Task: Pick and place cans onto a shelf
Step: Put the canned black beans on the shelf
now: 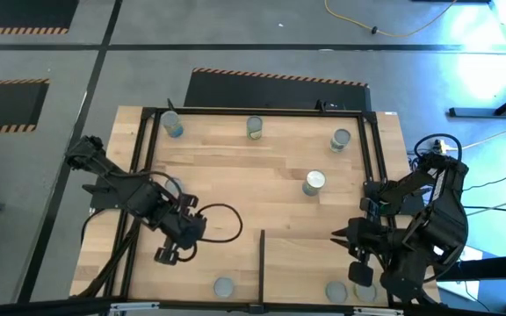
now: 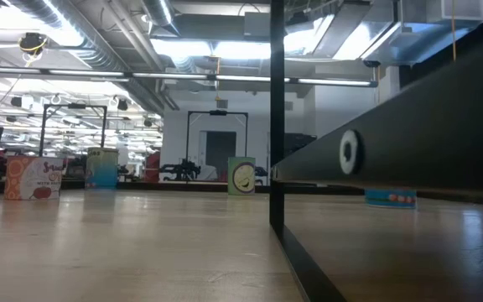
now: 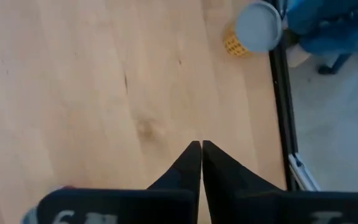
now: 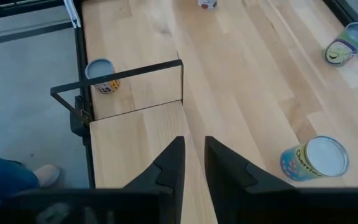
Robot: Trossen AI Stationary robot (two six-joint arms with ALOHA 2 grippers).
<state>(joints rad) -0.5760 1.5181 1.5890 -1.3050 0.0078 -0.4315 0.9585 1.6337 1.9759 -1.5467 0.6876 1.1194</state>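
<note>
Several cans stand upright on their bases on the wooden tabletop: three along the far edge (image 1: 172,125) (image 1: 254,128) (image 1: 340,140), one near the middle (image 1: 314,183) and three at the near edge (image 1: 224,287). The shelf (image 1: 306,263) is the near right board section behind a black divider bar (image 1: 262,254). Two cans (image 1: 336,291) (image 1: 365,294) stand at its near edge. My left gripper (image 1: 169,253) is shut and empty over the table's left part. My right gripper (image 1: 339,235) hovers over the shelf (image 4: 135,143), its fingers a narrow gap apart and empty.
A black frame (image 1: 139,175) runs around the tabletop. A cable (image 1: 222,224) loops beside my left arm. Another can (image 1: 172,186) partly shows behind my left arm. A person's leg and shoe (image 4: 17,177) show beyond the near edge. Bare wood lies between the arms.
</note>
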